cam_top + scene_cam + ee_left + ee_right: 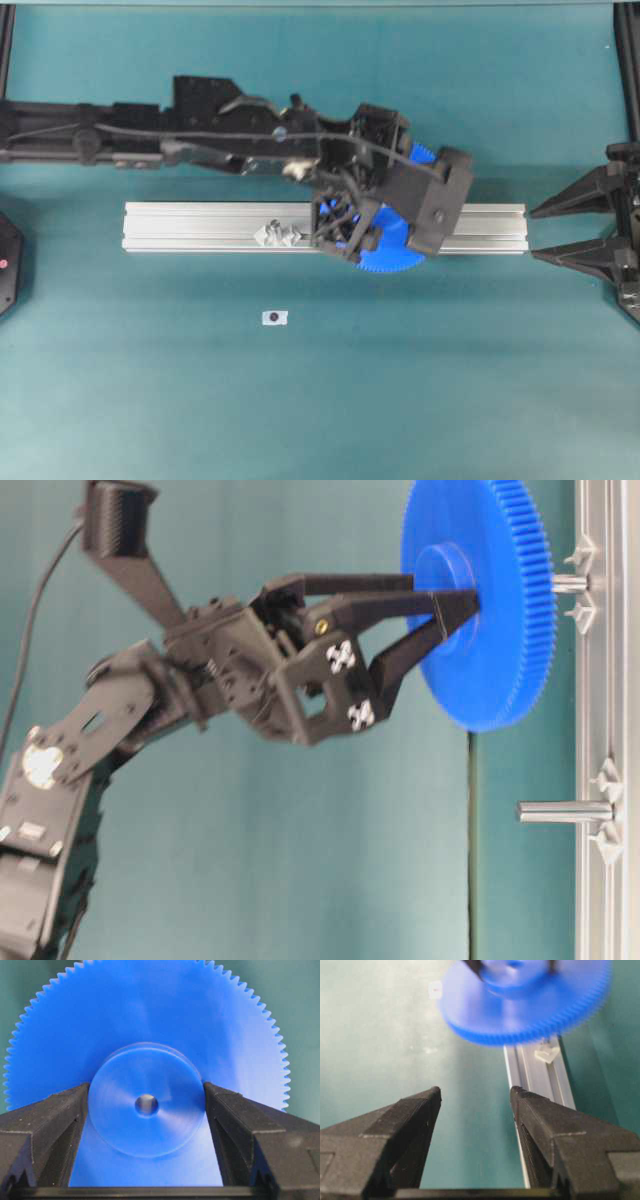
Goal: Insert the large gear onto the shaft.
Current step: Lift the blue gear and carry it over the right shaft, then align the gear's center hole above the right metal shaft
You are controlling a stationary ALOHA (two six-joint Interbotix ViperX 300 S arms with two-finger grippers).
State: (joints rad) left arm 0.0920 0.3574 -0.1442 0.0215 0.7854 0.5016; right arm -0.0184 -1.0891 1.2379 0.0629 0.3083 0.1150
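The left claw (440, 605) is clamped on the raised hub of the large gear (480, 600), one fingertip on each side of the hub, as the left wrist view shows with the pads (75, 1110) pressed against the hub's rim and the small centre hole sitting midway between them. The gear hangs at the tip of the claw, disc face turned toward the aluminium rail (200, 228) on the bench (400, 400). In the table-level view the shaft (570, 582) lies just beyond the gear, on the side away from the claw, and its pale tip seems to meet or nearly meet the gear's far face; whether it has already entered the hole cannot be told. So the pick-up looks done and the alignment well advanced, while seating the gear down the pin and letting go are judged still to come. A second, longer pin (565, 811) stands on the same rail off to the side of the claw, clear of the gear. The right claw (475, 1097) rests well away with its jaws apart and nothing between them.
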